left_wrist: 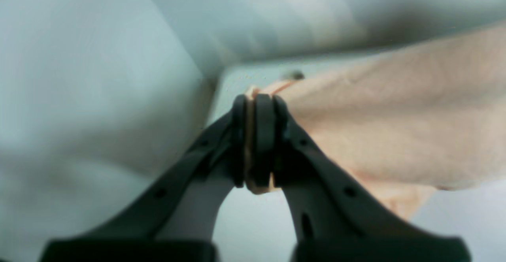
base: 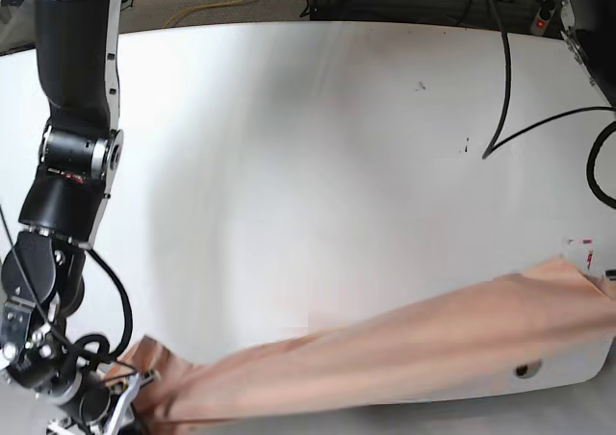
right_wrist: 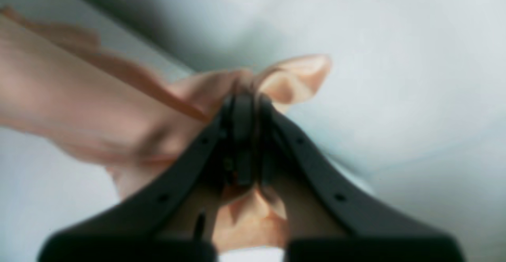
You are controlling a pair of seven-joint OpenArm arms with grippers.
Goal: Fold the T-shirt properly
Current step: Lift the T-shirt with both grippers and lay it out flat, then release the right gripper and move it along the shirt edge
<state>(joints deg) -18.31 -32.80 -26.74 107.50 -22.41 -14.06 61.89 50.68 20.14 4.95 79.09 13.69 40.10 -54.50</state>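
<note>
The white table [base: 289,166] lies mostly bare. I hold the T-shirt [base: 385,348] stretched in a long band along its near edge, no neat fold showing, so I judge nearly all the folding remains. My left gripper [left_wrist: 257,143] is clamped on one end, my right gripper [right_wrist: 245,135] on the other.
</note>
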